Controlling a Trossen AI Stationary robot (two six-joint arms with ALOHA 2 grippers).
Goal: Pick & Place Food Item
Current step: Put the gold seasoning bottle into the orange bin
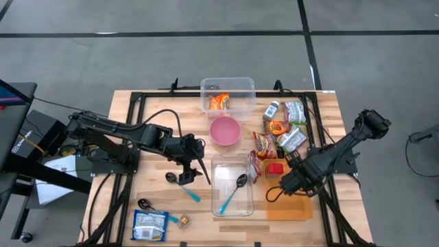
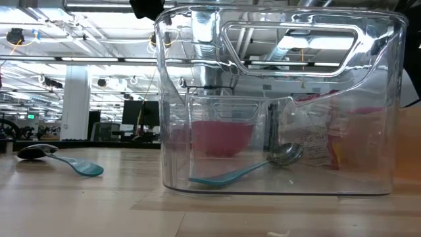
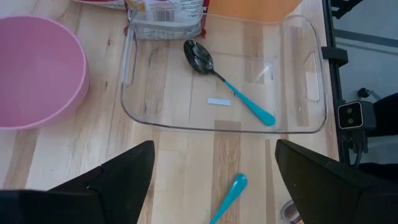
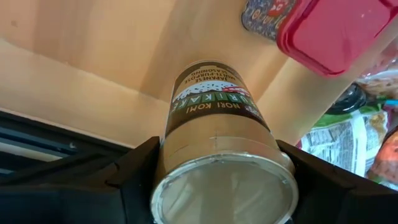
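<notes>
Right gripper (image 1: pixel 296 180): sits over the right side of the bench (image 1: pixel 123 103), near the orange mat. Its jaws are closed around a round seasoning jar (image 4: pixel 217 149), one dark finger pressing on each side of it.
Seasoning jar: held roughly upright, clear lid facing the wrist camera, lifted off the wood in my judgement.
Left gripper (image 1: pixel 186 165): waits left of the clear bin, jaws spread wide and holding nothing, hovering above a teal-handled spoon (image 1: pixel 180 184).
Clear bin (image 1: pixel 232 186): centre of the bench, holding only one teal-handled spoon (image 3: pixel 227 90); no food inside.
Other food: packets and jars are clustered at the back right (image 1: pixel 281 127); a second clear tub (image 1: pixel 228 95) holds an orange packet; a pink bowl (image 1: pixel 225 130) sits just in front of that tub.
Progress: the pick looks done, the jar is in hand; the placing is left. Which container is the target I cannot tell.
Readable writing: the jar label reads "NORI KOMI" and "FURIKAKE", seen upside down; smaller print is unreadable. A packet near the bin shows a barcode only.
</notes>
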